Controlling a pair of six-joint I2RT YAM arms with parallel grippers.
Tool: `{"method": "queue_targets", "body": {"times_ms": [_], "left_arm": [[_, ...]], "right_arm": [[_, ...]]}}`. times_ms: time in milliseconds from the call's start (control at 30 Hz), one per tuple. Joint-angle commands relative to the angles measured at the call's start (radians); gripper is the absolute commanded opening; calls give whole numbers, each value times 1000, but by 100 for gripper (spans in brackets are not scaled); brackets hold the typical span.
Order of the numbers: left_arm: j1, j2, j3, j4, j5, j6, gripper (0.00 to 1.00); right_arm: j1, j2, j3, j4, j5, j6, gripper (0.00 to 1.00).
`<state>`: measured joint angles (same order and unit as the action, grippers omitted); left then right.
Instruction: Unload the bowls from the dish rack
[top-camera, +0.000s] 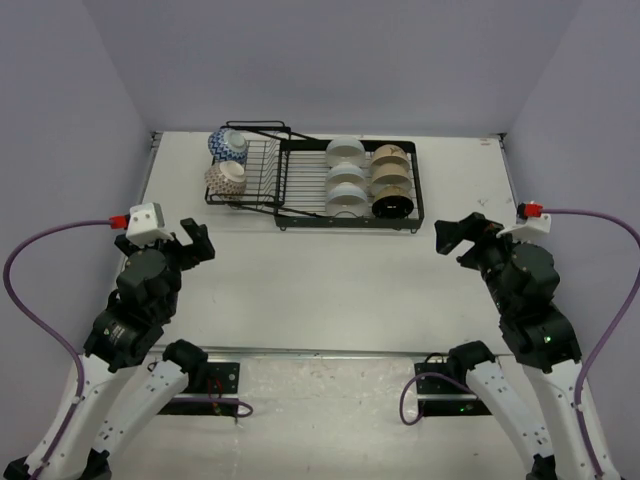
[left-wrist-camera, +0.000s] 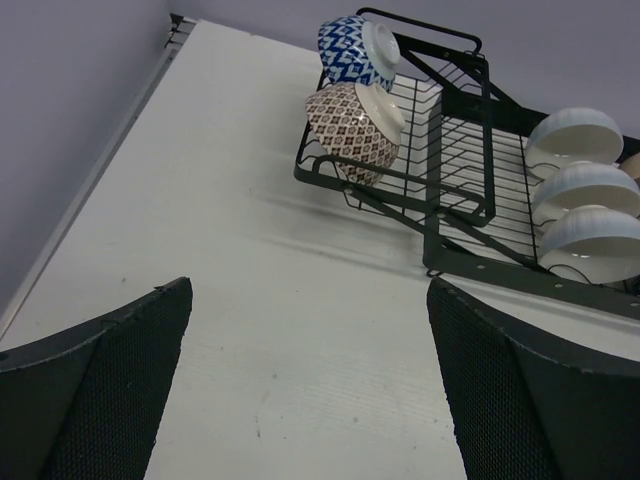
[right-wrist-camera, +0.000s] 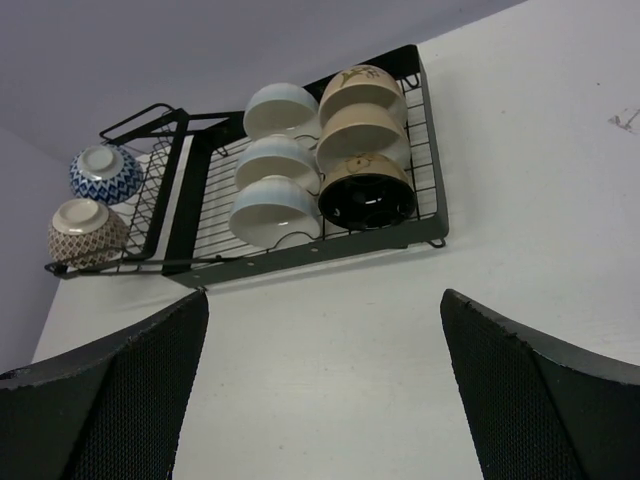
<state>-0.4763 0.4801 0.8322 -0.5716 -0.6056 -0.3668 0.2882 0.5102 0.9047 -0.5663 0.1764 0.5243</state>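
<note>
The black wire dish rack (top-camera: 300, 186) stands at the far middle of the table. Its right section holds three white bowls (top-camera: 347, 176) in a row and three tan bowls (top-camera: 391, 179) beside them. Its smaller left section holds a blue-and-white bowl (top-camera: 228, 145) and a brown patterned bowl (top-camera: 226, 180). My left gripper (top-camera: 195, 243) is open and empty, well short of the rack's left end. My right gripper (top-camera: 450, 235) is open and empty, just near and right of the rack's right corner. The left wrist view shows the patterned bowls (left-wrist-camera: 355, 120); the right wrist view shows the rack (right-wrist-camera: 300, 258).
The white table (top-camera: 320, 290) is walled in on the left, back and right by lilac panels (top-camera: 330, 60). The arm bases are mounted along the near edge.
</note>
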Motion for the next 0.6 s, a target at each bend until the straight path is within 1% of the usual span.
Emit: {"method": "queue_targets", "body": {"times_ms": [0,67,133,167,233,300,333,400,433,467,500,567], "left_arm": [[15,-3,12,15,-2,-18,100],[15,-3,8,18,1,-17,100],[16,0,8,19,4,-17,100],[16,2,8,18,4,-17,100],[16,5,8,19,9,-15,100],[18,2,7,21,9,-15,100],[19,0,7,21,9,-15,100],[24,2,7,24,15,-14,100],[25,5,7,27,18,-11,100],[30,8,7,29,27,-11,100],[31,12,5,32,35,-6,100],[38,26,7,35,55,-3,100]], "right_arm": [[5,5,-1,40,60,9,99],[5,-12,-16,51,86,35,99],[5,-38,-64,106,101,65,99],[5,-71,-82,156,110,80,99],[5,-126,-134,204,129,117,99],[6,-156,-189,297,118,144,99],[5,-160,-205,337,80,176,99],[5,-122,-219,413,37,239,99],[5,-93,-222,446,-6,317,99],[5,-57,-225,512,-15,366,99],[5,29,-228,549,-35,469,97],[5,130,-227,673,-104,573,93]]}}
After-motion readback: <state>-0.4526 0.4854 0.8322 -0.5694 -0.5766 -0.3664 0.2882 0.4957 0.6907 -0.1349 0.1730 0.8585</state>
